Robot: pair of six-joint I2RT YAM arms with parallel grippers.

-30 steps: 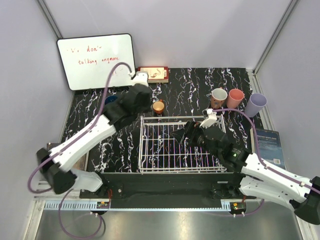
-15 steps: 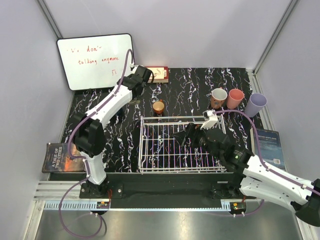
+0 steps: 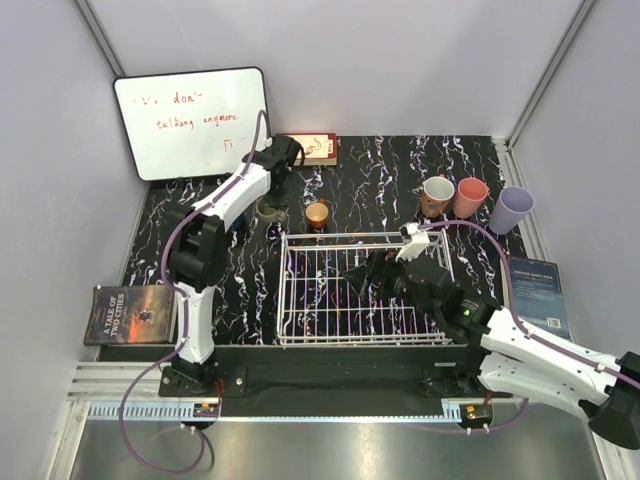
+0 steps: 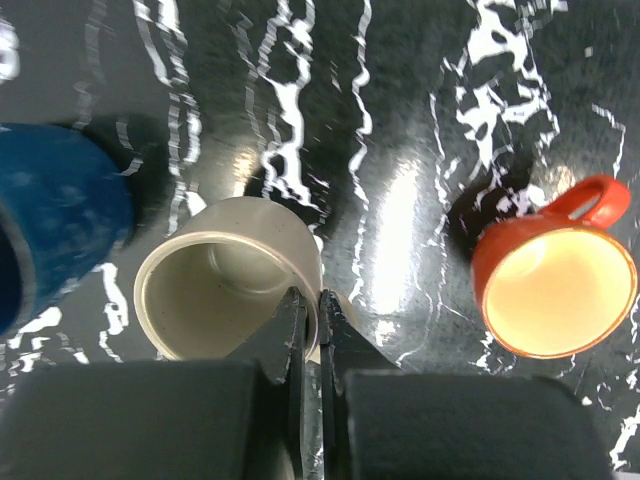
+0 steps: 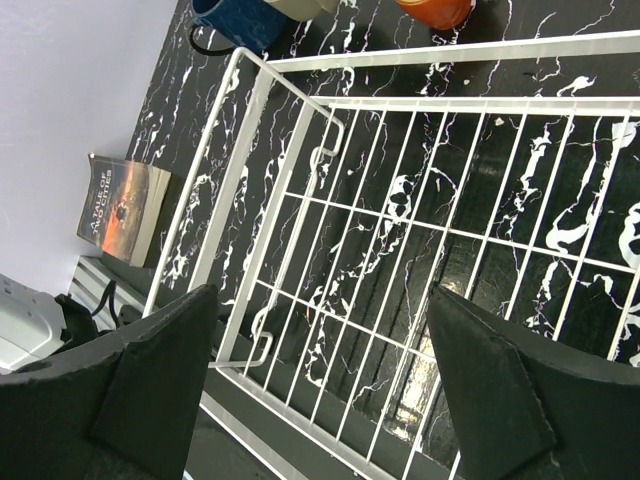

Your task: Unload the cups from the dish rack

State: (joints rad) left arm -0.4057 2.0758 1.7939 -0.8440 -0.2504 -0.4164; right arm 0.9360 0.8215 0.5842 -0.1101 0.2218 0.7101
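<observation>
My left gripper [image 4: 310, 300] is shut on the rim of the beige mug [image 4: 230, 290], one finger inside and one outside; the mug stands upright on the black marbled table. The dark blue mug [image 4: 55, 220] lies just to its left and the orange cup [image 4: 555, 290] stands to its right. In the top view the left gripper [image 3: 272, 198] is at the beige mug [image 3: 270, 211], behind the white dish rack [image 3: 300, 335]. My right gripper [image 5: 330, 340] hangs open over the rack's wire floor [image 5: 400, 230]. At the back right stand the brown mug [image 3: 437, 193], salmon-pink cup [image 3: 470, 195] and lavender tumbler [image 3: 511, 208].
A whiteboard [image 3: 192, 122] leans at the back left, with a small box [image 3: 310, 148] beside it. One book [image 3: 132, 313] lies at the table's left edge, another [image 3: 538, 290] at the right edge. Side walls close in the table.
The left arm has come down toward the table, and the beige mug now shows on the table beside the orange cup. The right gripper shifted slightly over the rack.
</observation>
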